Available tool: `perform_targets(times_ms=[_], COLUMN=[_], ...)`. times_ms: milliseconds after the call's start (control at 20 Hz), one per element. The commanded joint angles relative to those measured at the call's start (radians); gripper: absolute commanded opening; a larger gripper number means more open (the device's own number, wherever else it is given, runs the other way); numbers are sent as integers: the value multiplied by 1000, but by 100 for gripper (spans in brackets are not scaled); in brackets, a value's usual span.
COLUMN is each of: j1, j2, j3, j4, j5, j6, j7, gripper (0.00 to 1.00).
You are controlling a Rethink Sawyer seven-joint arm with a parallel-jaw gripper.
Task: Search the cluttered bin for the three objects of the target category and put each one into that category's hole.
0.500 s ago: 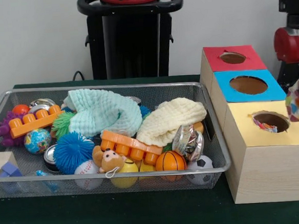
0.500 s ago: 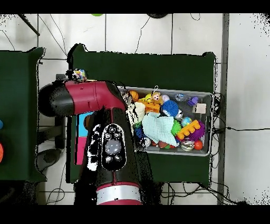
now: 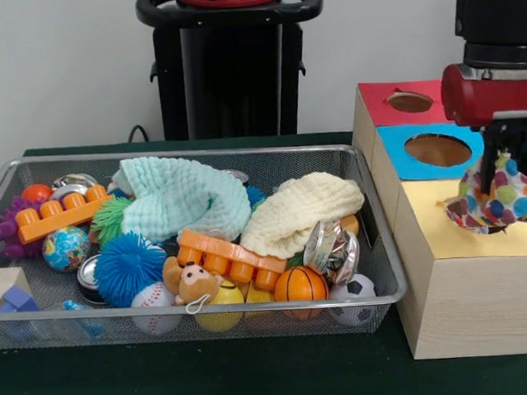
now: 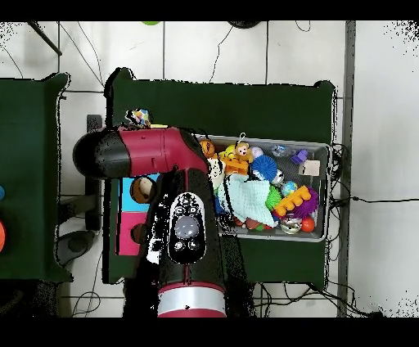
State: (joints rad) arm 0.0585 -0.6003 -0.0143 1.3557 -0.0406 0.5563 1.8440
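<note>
My gripper (image 3: 492,174) is shut on a small white cloth with red, blue, yellow and green patches (image 3: 503,201). It holds the cloth right over the yellow paper surround (image 3: 483,238) on the pale wooden box (image 3: 475,305), and the cloth hides the hole. In the overhead view the cloth (image 4: 141,117) peeks out beside the arm, which hides the gripper. The silver wire-mesh bin (image 3: 193,154) lies to the left, full of toys. No other patterned cloth shows in it.
The bin holds a mint knitted cloth (image 3: 182,199), a cream knitted cloth (image 3: 296,213), orange bricks (image 3: 231,254), a blue spiky ball (image 3: 128,266) and several small balls. The blue-surround hole (image 3: 437,150) and the red-surround hole (image 3: 410,102) lie behind the yellow one.
</note>
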Motion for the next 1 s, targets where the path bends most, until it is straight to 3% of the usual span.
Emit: perform_targets(times_ms=[50, 400, 1000], j1=[-7, 39, 67], j2=[30, 12, 48], j3=[-27, -69, -76], j4=[101, 153, 254], j5=[45, 77, 118], j6=[4, 7, -132], j7=[244, 284, 284], gripper=[0, 0, 0])
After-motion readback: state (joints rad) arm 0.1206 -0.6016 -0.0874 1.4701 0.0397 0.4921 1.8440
